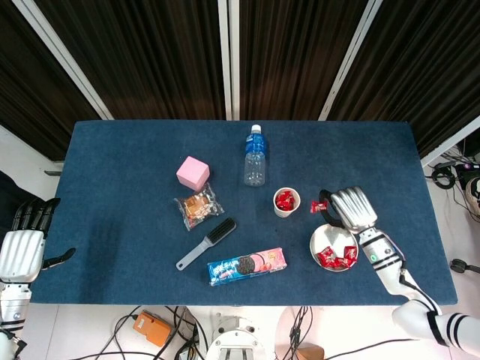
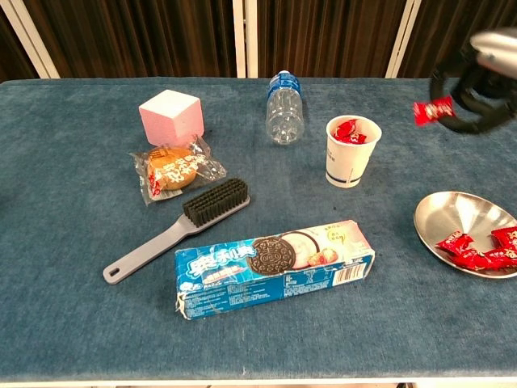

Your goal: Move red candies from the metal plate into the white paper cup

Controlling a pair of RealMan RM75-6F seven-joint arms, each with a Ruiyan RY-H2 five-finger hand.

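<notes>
Candy (image 2: 433, 110) pinched in my right robot hand (image 1: 349, 208), lifted clear of the metal plate (image 1: 328, 237) and hanging in the air between plate and white paper cup (image 1: 286, 201). Other fingers curl loosely around it; wrapper sticks out toward the cup side.

Key relation: cup sits just beyond the candy toward the worktop's left edge, close but not under it. By my read the next move is a short sideways carry toward the left edge, then release over the rim. Cup is upright, mouth open, some red candies (image 2: 348, 129) already in it, so room is left but the target is small. Risk: dropping early puts the candy on the cloth beside the cup.

Plate near the front right corner holds a few more red candies (image 1: 335, 256), so more trips to go.

My left robot hand (image 1: 20, 253) is off the left edge, well apart from everything, holding nothing, fingers apart. Right one is far nearer both cup and plate.

Bottle (image 1: 255, 156), pink cube (image 1: 193, 173), brush (image 1: 205, 244), cookie pack (image 1: 247, 266) all sit left of the cup, outside the carry path.
</notes>
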